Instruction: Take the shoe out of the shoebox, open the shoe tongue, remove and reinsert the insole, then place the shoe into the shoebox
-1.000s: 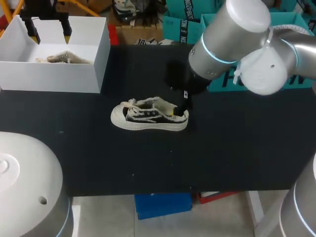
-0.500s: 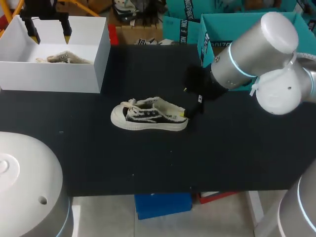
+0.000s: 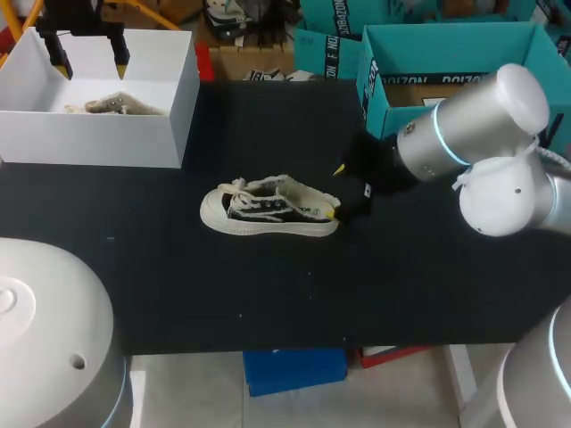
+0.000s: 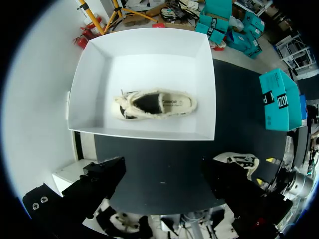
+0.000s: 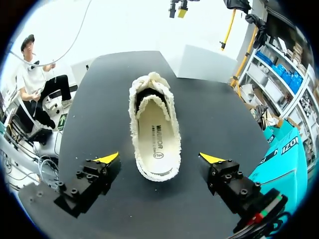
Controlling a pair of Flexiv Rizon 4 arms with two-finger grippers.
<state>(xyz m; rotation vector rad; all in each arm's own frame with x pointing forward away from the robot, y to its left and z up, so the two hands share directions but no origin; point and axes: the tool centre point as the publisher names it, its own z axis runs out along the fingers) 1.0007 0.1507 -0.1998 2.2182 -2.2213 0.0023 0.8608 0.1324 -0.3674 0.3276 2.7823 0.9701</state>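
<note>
Swung back rightward, the right gripper (image 3: pixel 336 191) stood wide open and empty at the heel of the sneaker (image 3: pixel 268 209), which lay mid black table (image 3: pixel 268 303). Opening the tongue probably wanted a pinch on the tongue alone, heel steadied. Far left, the left gripper (image 3: pixel 89 52) hung open and empty over the white shoebox (image 3: pixel 98 143), which held a second sneaker (image 4: pixel 154 103).

The right gripper (image 3: pixel 335 190) shifts rightward at the heel of the shoe (image 3: pixel 268 209), still open and empty, and the arm swings lower.
</note>
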